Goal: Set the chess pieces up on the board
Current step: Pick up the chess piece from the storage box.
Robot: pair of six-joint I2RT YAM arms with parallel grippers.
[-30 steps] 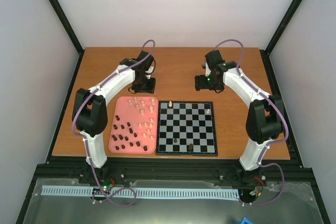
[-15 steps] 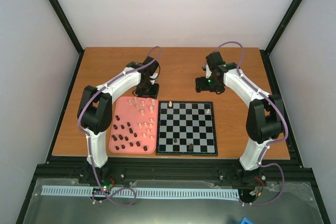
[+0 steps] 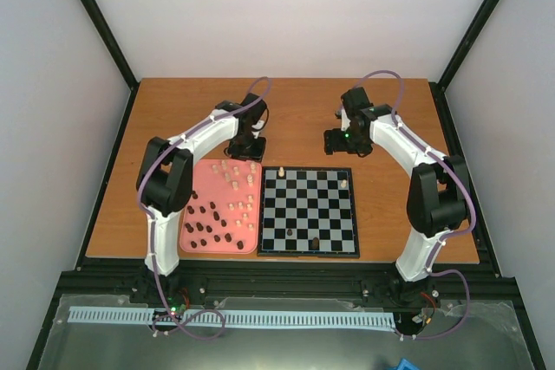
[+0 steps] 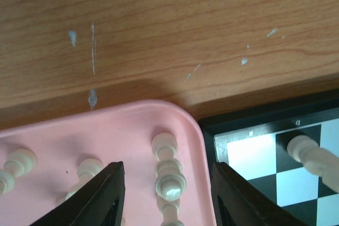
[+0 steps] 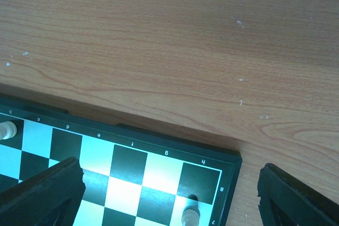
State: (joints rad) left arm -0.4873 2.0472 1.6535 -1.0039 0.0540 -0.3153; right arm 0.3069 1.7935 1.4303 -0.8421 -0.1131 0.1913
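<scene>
SITE: robot test cell | EVIDENCE: white panel walls [image 3: 295, 15], black frame rails [image 3: 94, 16] enclose my wooden table [image 3: 295, 114]

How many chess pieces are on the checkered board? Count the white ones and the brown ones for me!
White pieces on the board: 2
Brown pieces on the board: 2
Total: 4

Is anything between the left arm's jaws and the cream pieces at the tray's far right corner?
Nothing visible does. The left jaws hang open astride a cream piece near the pink tray's corner. A neighbouring piece stands close by one finger and might get brushed.
</scene>
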